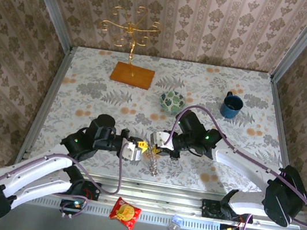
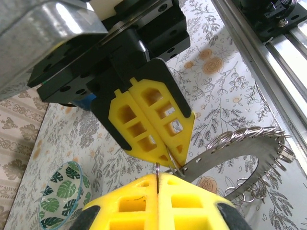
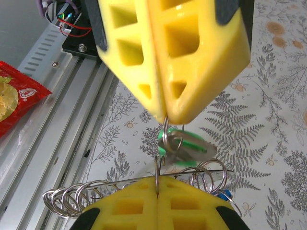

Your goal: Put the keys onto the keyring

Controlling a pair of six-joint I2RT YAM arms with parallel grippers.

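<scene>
Keyring [image 2: 240,153]: flat grey metal ring with holes along its rim and many small wire loops threaded through them; tilted, on the arm-base side of the green-patterned bowl [image 1: 172,101].
Green key [image 3: 184,143]: green plastic head, hanging on a small split ring.
Blue key [image 3: 224,194]: a blue sliver among the loops.

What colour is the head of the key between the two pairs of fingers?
Green. The key head shows best in the right wrist view.

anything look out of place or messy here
The red-and-yellow snack packet lies off the patterned tabletop, on the metal rail at the near edge, odd for a key task; a small bluish item sits near it. Nothing looks spilled or broken.
</scene>
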